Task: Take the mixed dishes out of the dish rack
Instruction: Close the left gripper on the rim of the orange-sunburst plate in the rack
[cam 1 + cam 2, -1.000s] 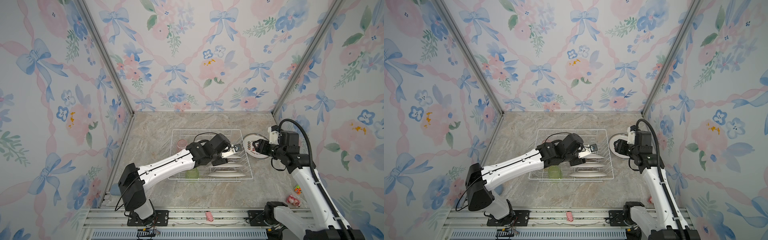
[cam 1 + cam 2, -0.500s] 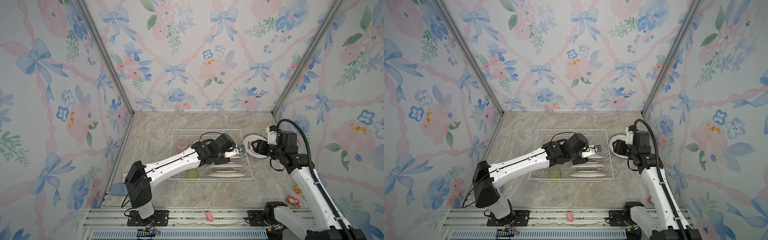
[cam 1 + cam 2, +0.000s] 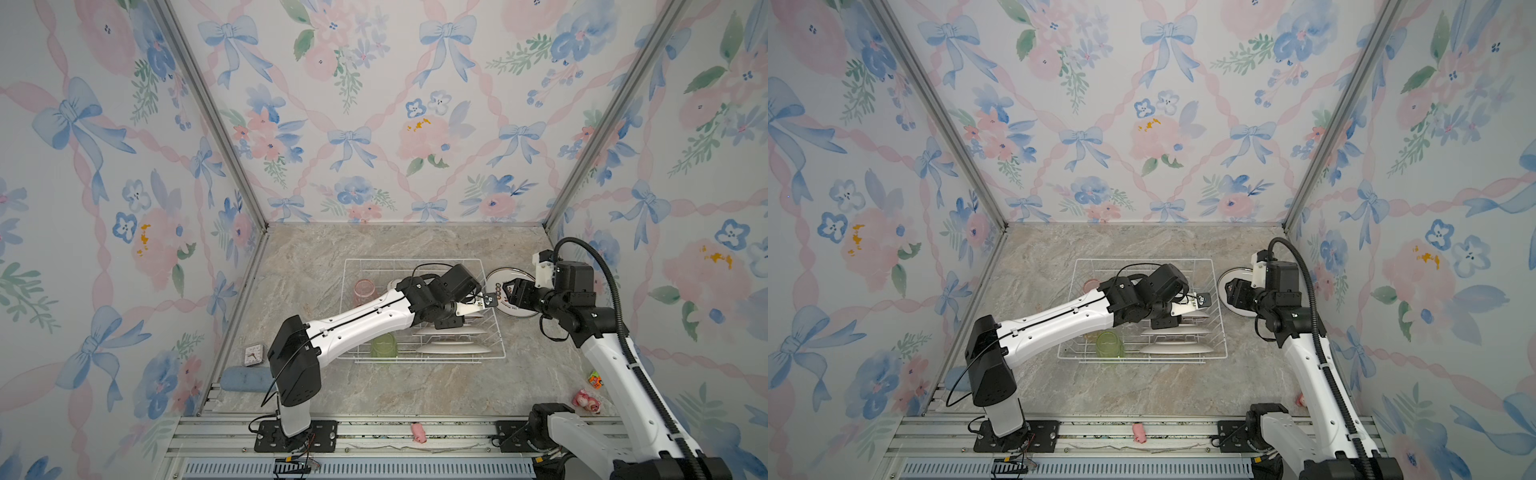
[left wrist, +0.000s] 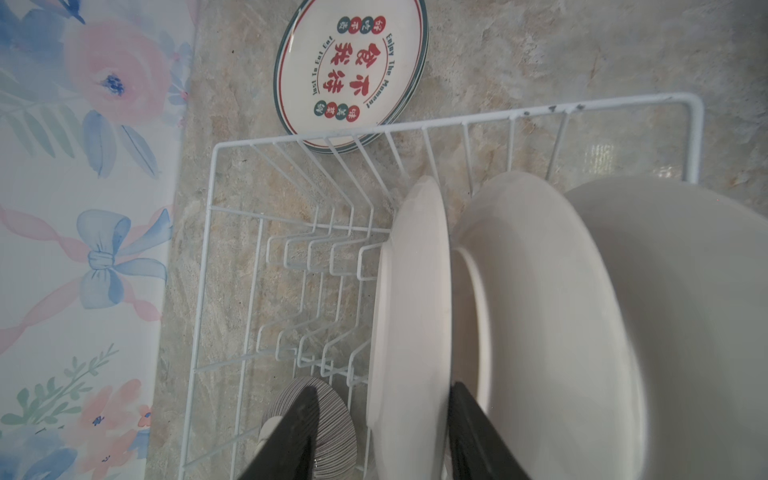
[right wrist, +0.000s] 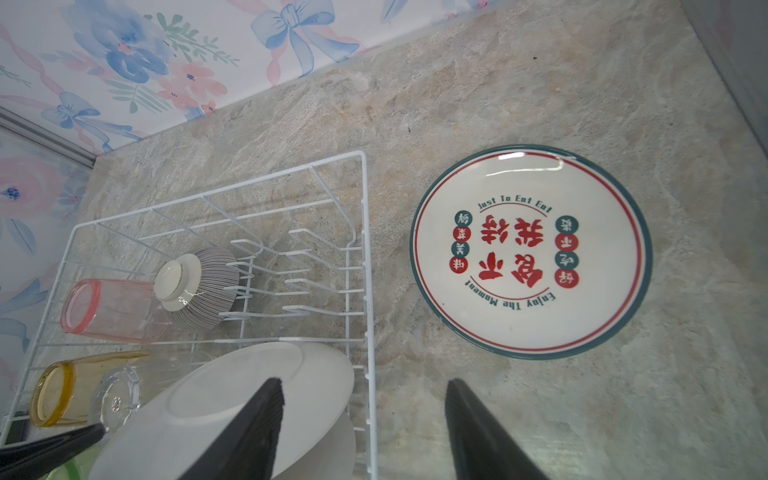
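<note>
Mostly glossy round plates (image 4: 409, 311) (ribbed bowl (image 5: 203, 286)), wire rack (image 5: 365, 249)

From above, middle of the dish rack (image 3: 370, 270) lost to us under the left arm (image 3: 353, 328), its front-end plate (image 4: 685, 332) blurred, cut by our wrist view

left arm (image 3: 357, 322) extended, jaws apart; right arm (image 3: 611, 357) bent, jaws spread.

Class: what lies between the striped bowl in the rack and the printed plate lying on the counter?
Empty divider prongs, then the rack's side wall, then bare counter, as the right wrist view shows.
</note>
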Tool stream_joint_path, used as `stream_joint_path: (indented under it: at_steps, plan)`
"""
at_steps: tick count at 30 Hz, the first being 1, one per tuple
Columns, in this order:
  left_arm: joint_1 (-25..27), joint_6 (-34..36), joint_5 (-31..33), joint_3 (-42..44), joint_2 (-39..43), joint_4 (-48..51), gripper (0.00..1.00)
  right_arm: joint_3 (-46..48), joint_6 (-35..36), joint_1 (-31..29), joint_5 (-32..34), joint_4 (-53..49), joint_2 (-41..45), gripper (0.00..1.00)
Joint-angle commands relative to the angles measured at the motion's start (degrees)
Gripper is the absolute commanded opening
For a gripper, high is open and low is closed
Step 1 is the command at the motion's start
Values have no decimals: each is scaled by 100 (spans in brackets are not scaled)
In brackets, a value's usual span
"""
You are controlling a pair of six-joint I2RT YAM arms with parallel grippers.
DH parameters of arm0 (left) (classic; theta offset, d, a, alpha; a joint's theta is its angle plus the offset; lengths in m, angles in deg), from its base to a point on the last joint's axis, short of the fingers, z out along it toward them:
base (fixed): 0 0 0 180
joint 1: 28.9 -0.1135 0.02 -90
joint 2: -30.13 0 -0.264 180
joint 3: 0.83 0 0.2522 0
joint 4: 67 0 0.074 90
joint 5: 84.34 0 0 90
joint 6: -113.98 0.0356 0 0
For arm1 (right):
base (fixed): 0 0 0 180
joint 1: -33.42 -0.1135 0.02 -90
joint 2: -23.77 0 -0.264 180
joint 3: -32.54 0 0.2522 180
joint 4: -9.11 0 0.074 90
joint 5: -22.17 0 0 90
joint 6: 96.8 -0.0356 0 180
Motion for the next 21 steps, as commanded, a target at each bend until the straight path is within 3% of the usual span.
stream_joint_path:
  at_steps: [1,11,21]
  plan:
    - [-4,42,-127,-153,-163,332,46,54,109,-40,92,78,-40,65]
    - [-201,103,-216,-421,-325,397,30,89,99,-24,70,119,-59,65]
    - [-345,238,-129,-621,-508,396,24,148,104,-11,78,134,-13,66]
